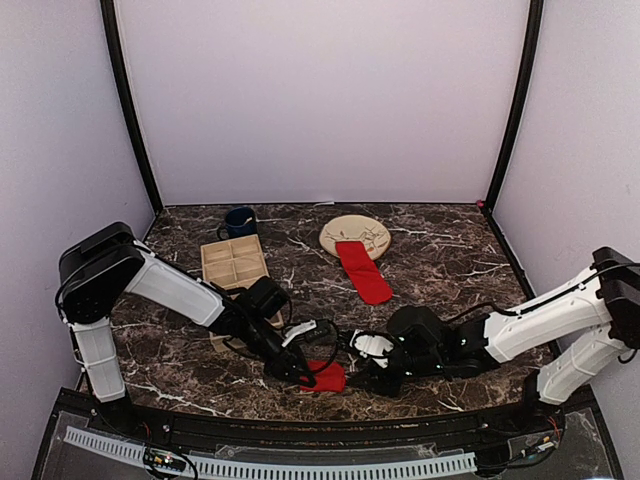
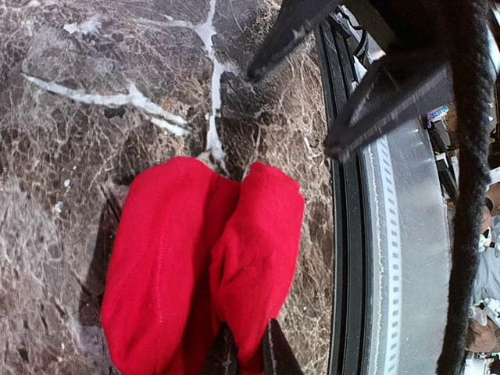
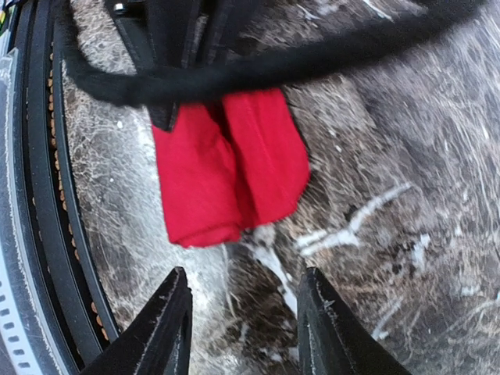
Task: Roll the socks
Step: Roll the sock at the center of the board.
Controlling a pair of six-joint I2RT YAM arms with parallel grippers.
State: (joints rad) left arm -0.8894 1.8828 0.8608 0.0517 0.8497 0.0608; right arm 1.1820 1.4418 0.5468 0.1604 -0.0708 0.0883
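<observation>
Blurred cable (image 3: 273,66) hides the upper end of the folded sock (image 3: 226,168)

No readable text
Nothing legible anywhere (the plate (image 1: 372,232) carries only thin lines, no letters or numbers).

Sock (image 2: 172,258) — soft knit cloth; table (image 2: 94,156) — glossy marble.

Top view: even, soft light, pale walls (image 1: 320,100) slightly washed, dark desk (image 1: 440,270) with weak, soft shadows. Wrist views: marble sharp, near black cable (image 3: 234,74) blurred, red sock (image 2: 180,273) oversaturated
</observation>
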